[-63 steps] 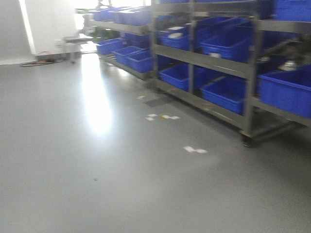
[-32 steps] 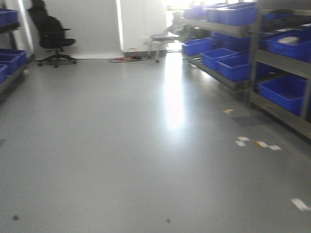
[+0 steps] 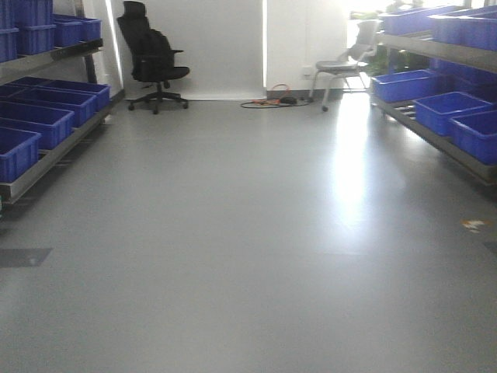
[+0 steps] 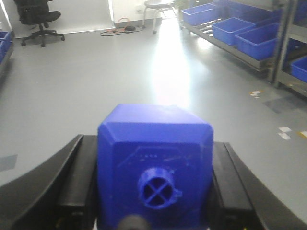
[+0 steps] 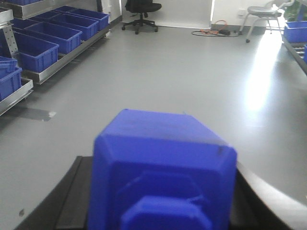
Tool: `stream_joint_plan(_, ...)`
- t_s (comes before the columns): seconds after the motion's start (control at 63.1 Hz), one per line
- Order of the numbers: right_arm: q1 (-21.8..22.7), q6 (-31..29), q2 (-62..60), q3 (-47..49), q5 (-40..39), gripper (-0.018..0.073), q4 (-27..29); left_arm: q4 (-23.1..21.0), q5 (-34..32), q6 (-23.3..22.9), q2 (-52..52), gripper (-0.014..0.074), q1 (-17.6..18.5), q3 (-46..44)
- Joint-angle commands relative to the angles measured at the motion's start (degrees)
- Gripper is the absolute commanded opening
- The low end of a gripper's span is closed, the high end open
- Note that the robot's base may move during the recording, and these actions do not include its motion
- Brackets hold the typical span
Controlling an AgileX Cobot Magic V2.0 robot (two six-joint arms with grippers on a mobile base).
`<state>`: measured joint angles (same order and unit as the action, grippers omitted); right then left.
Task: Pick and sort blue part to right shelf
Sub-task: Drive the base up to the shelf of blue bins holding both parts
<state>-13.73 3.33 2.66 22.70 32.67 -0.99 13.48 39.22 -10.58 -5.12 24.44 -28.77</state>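
Note:
My left gripper is shut on a blue part, a boxy block with a round crossed port on its near face; the black fingers press both its sides. My right gripper is shut on a second blue part, a boxy block with a raised stepped face. Both are held above the grey floor. The right shelf with blue bins stands along the right of the front view. Neither gripper shows in the front view.
A left shelf with blue bins lines the left side. A black office chair and a grey chair stand by the far wall, with cables on the floor. A paper scrap lies at right.
The front view has swung left: the right shelf moved from filling the frame to the right edge, and the left shelf and black chair came into view.

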Motion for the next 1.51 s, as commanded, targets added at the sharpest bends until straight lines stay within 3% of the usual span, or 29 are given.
stream_joint_plan(0.0,0.1,-0.7,0.8,1.4,-5.5,0.0230,-0.4,0.4,-5.0,0.0,-0.8,0.0312,0.4,-1.6)
stream_joint_plan(1.49,0.1,-0.7,0.8,1.4,-5.5,0.0230,-0.4,0.4,-5.0,0.0,-0.8,0.0312,0.4,-1.6)
